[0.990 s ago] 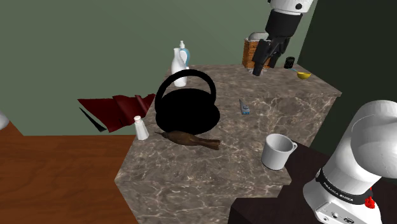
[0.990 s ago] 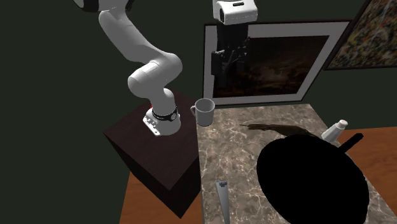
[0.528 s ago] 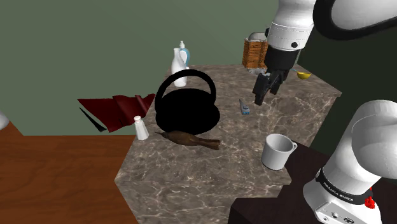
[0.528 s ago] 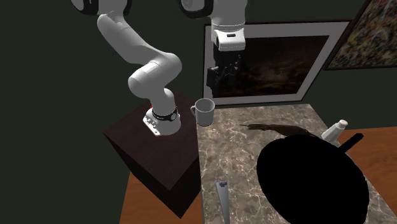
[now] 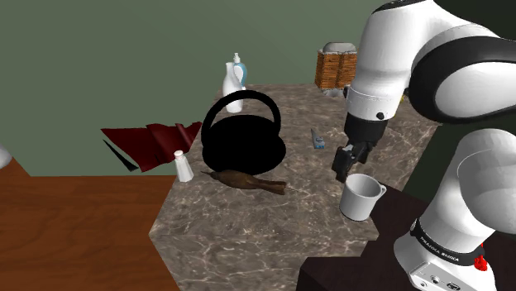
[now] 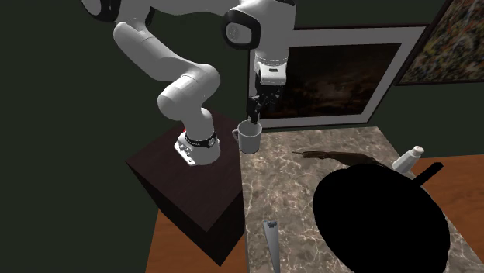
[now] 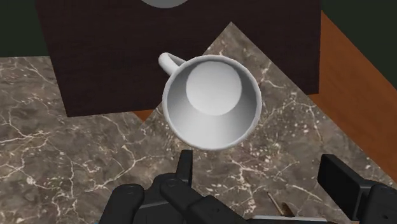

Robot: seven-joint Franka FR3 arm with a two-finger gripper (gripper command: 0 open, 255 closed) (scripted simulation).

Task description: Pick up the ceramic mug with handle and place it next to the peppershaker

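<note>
A white mug (image 5: pixel 361 197) with a handle stands upright at the marble counter's near corner, beside the dark stand; I also see it from across (image 6: pixel 248 138). My black gripper (image 5: pixel 343 165) hangs open just above the mug's rim, on the side away from the stand (image 6: pixel 254 116). Looking along the gripper (image 7: pixel 261 179), the mug (image 7: pixel 213 102) is empty and lies ahead of the fingertips, not between them, its handle pointing toward the stand. The small white pepper shaker (image 5: pixel 183 166) stands at the counter's left edge in the shoulder view.
A large black kettle (image 5: pixel 244 145) with a bail handle occupies the counter's middle, with a brown bird-shaped thing (image 5: pixel 248 180) in front of it. A white bottle (image 5: pixel 234 83), a brown basket (image 5: pixel 335 68) and a small bluish object (image 5: pixel 317 139) stand farther back. A red cloth (image 5: pixel 153 140) lies off the counter's edge.
The arm has swung down from high over the back of the counter to just above the mug. The fingers stayed apart throughout.
</note>
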